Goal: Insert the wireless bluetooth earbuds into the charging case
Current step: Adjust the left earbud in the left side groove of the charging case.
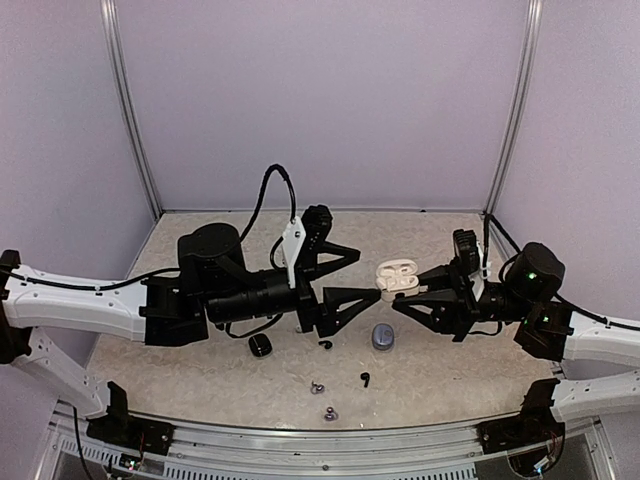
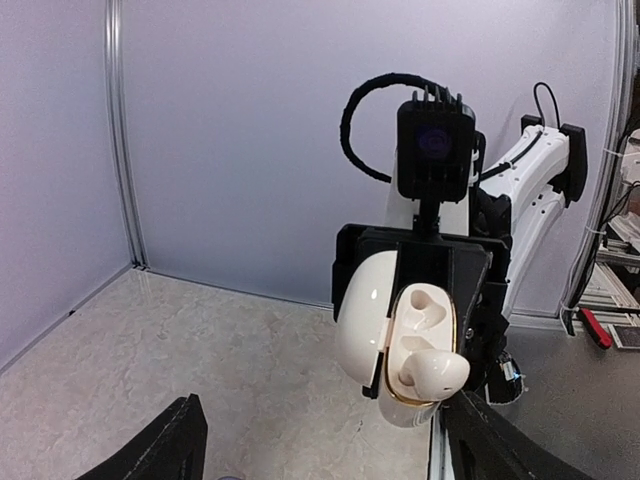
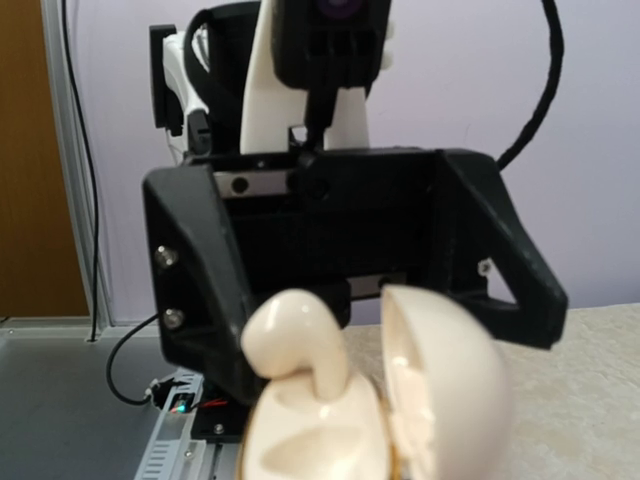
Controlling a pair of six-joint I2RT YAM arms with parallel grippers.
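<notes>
Currently: right gripper [image 1: 404, 291] clamps the charging case [image 2: 362, 310] by its sides, in the air over the table's right half. Case is glossy cream plastic, egg-rounded, with the lid swung open and a thin gold rim round the tray. One cream earbud [image 2: 438, 372] sits in the lower well; the upper well is a smooth moulded hollow.

Left gripper [image 1: 366, 272] faces the case with its matte black triangular fingers spread wide, gripping nothing. Its lower fingertip is just beside the case; cannot tell if they touch.

On the pale speckled table [image 1: 180, 370], toward the near edge:
- small black case [image 1: 261, 345]
- black earbud [image 1: 325, 344], comma-shaped
- grey-blue round case [image 1: 383, 337]
- second black earbud [image 1: 366, 378]
- silvery earbuds [image 1: 317, 387], two, nearest the edge

Room to move: the far half of the table, up to the lilac walls [image 1: 320, 100].
</notes>
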